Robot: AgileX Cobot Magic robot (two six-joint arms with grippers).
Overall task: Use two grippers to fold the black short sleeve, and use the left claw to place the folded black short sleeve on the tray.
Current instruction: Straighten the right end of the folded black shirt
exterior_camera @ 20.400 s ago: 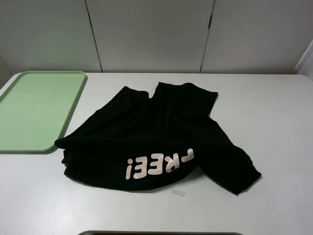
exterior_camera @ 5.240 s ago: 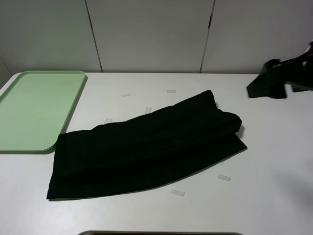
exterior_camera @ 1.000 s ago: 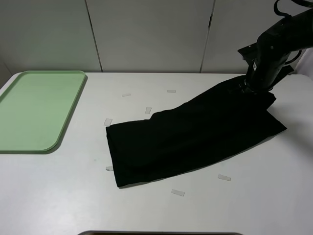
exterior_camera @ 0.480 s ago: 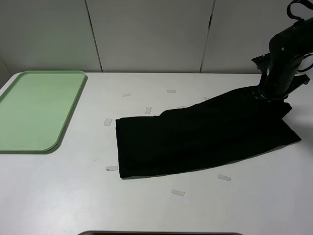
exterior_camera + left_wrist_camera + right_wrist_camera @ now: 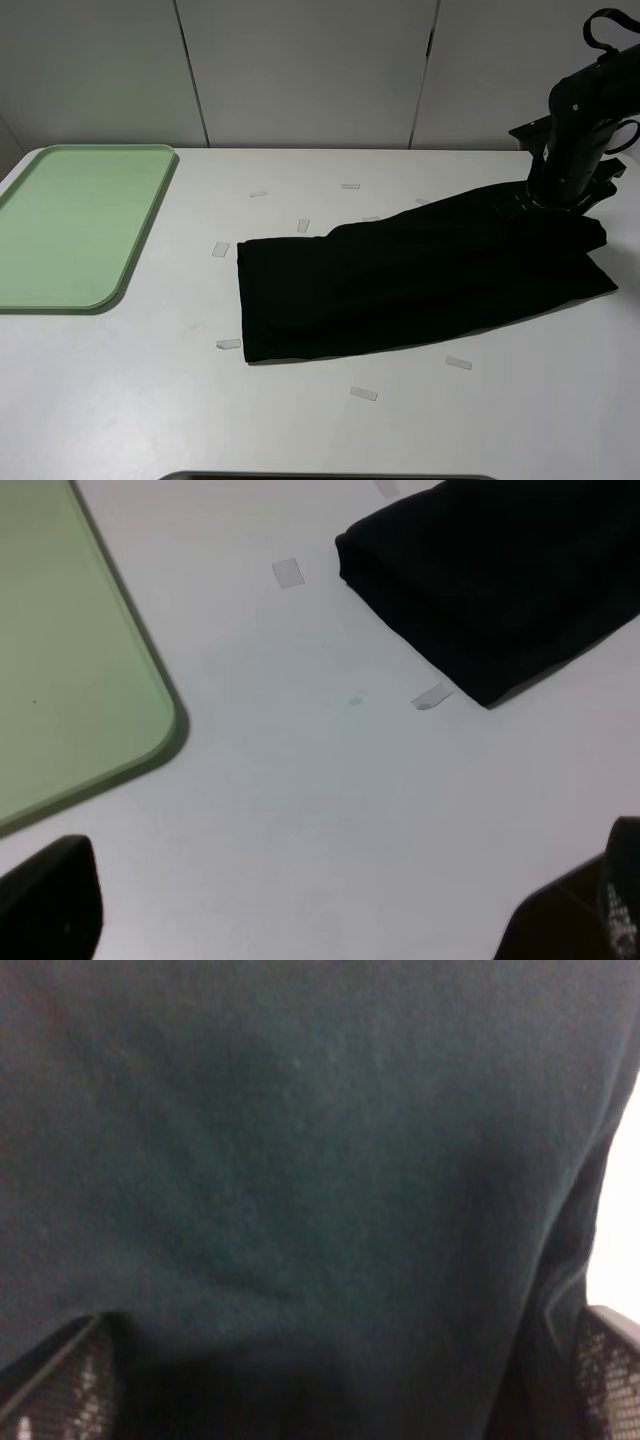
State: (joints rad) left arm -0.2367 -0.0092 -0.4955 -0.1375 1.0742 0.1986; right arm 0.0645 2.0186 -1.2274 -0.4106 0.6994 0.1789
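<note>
Two pairs of jaws held wide apart, right gripper (image 5: 548, 203) placed directly over one end of the matte black short sleeve (image 5: 420, 275), folded into a long soft band, its other end and the smooth, round-cornered pale-green tray (image 5: 60, 660) seen ahead of the left claw (image 5: 320, 920).

The black short sleeve (image 5: 420, 275) lies flat on the white bench (image 5: 320, 430) as a long folded band, plain black on the side showing. It slants from a squared left end up toward the bench's right edge, where the right gripper (image 5: 548, 198) stands over its far corner with fingers (image 5: 60, 1380) spread wide above the cloth. The pale-green tray (image 5: 70, 220), rectangular with rounded corners and a low rim, sits at the far left, well apart from the shirt, and the left gripper (image 5: 320, 920) hangs wide apart, facing the bare bench between them.
</note>
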